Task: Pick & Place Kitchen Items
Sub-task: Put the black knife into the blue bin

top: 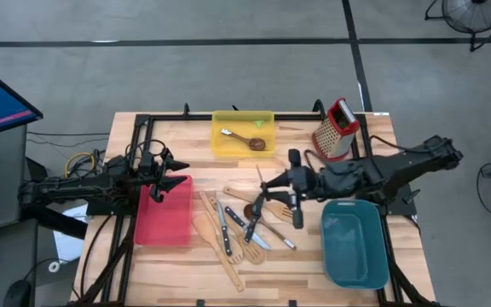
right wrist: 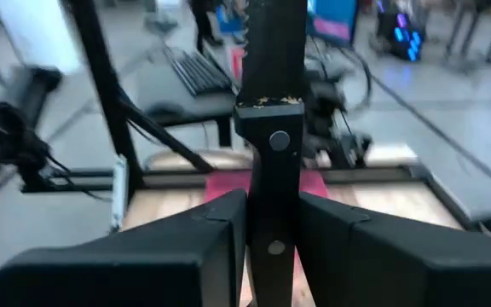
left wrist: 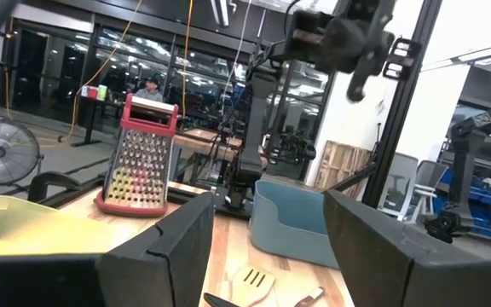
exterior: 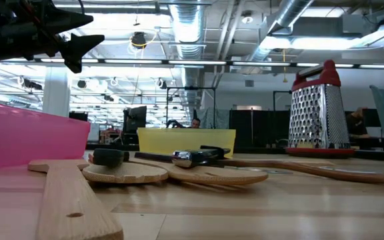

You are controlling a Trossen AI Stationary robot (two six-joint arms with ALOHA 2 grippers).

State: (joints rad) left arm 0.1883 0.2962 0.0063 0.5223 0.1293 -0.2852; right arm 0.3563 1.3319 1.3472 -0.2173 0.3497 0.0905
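Right wrist view: your right gripper (right wrist: 271, 223) clamps a black-handled knife (right wrist: 271, 102) above the utensil pile (top: 241, 223); let it go onto the pile next. Left gripper (top: 174, 173) waits open over the red bin (top: 162, 223)

Table (top: 331, 286): pale, matt wood planks. Box grater (top: 337, 130): perforated shiny metal, red plastic top. Beside it, yellow bin (top: 243, 118): translucent glossy plastic. Spatulas (top: 220, 243): unfinished light wood.

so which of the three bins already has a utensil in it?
The yellow bin at the far edge: a dark brown wooden spoon lies in it. The red bin and teal bin hold nothing.
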